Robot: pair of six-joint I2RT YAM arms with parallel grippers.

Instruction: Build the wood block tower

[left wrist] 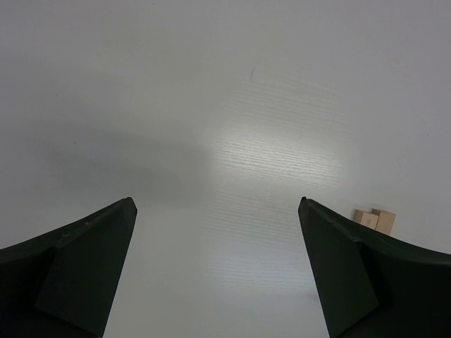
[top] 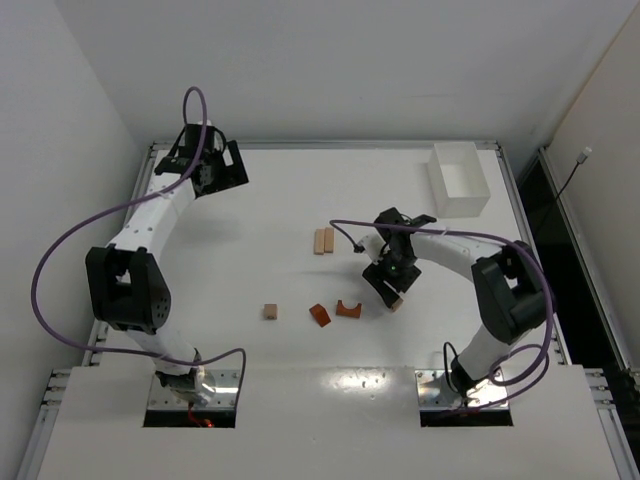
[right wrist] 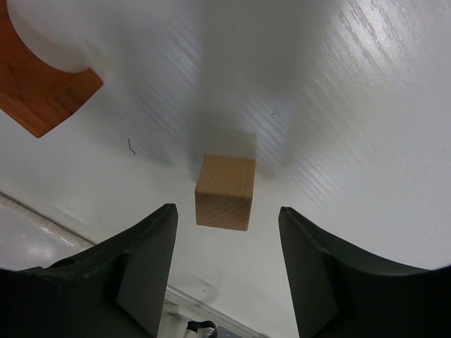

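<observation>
The right gripper [right wrist: 227, 211] is straddling one tan cube [right wrist: 225, 191], jaws released and not touching it; the left gripper [left wrist: 216, 202] is gaping empty. Lying further left: a second cube [top: 270, 311], two bars [top: 319, 241], one wedge [top: 319, 315], one arch [top: 348, 309].

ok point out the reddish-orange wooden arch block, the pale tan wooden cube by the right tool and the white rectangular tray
reddish-orange wooden arch block [top: 349, 313]: top view, solid base
pale tan wooden cube [right wrist: 225, 190]: right wrist view, middle of its face
white rectangular tray [top: 466, 206]: top view, near wall
</observation>
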